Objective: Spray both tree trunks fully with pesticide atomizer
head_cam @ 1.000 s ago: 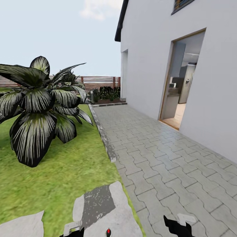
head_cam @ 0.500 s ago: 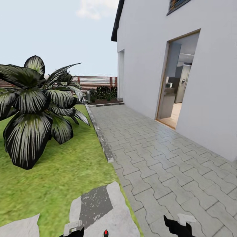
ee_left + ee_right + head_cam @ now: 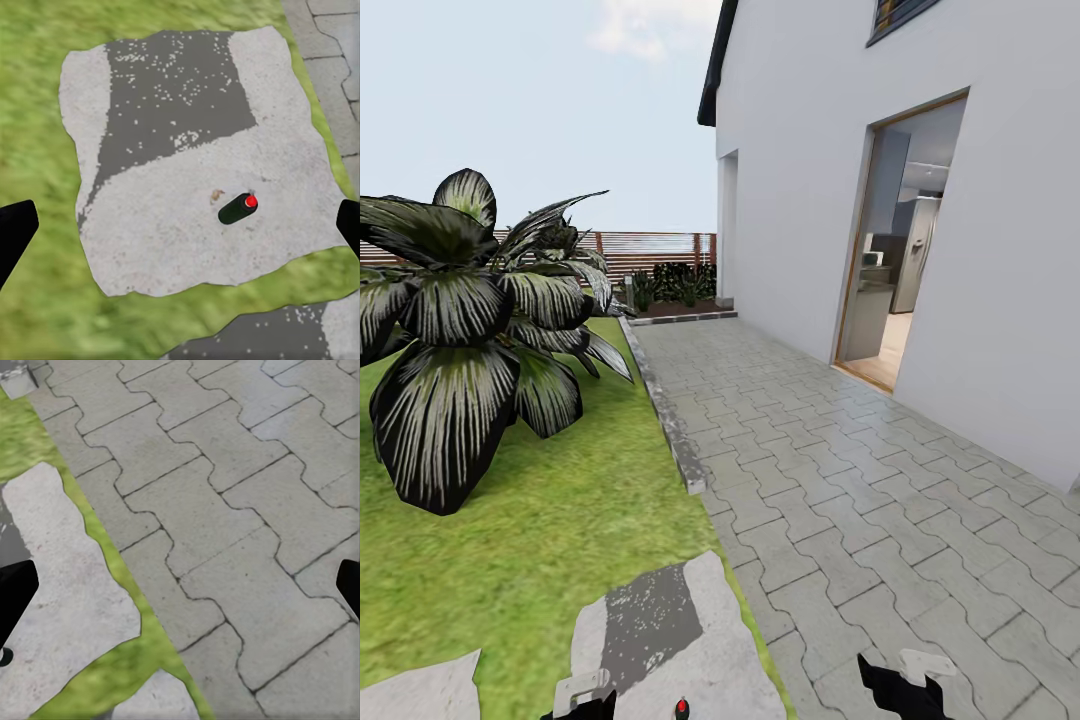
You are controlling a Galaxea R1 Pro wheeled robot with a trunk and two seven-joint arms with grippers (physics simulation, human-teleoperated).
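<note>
Where it lies on stepping stone (image 3: 187, 187) — atomizer (image 3: 238, 208), clearest from left wrist.

Flat, even daylight is filling the scene, and the white house wall (image 3: 980, 300) is glowing pale without glare. Bright grass is showing under the dark-leaved plant (image 3: 460, 330). The head view is stretching towards its edges. In the left wrist view the grass (image 3: 37, 112) is smearing into blur, while the stepping stone (image 3: 187, 187) is staying fairly crisp.
</note>
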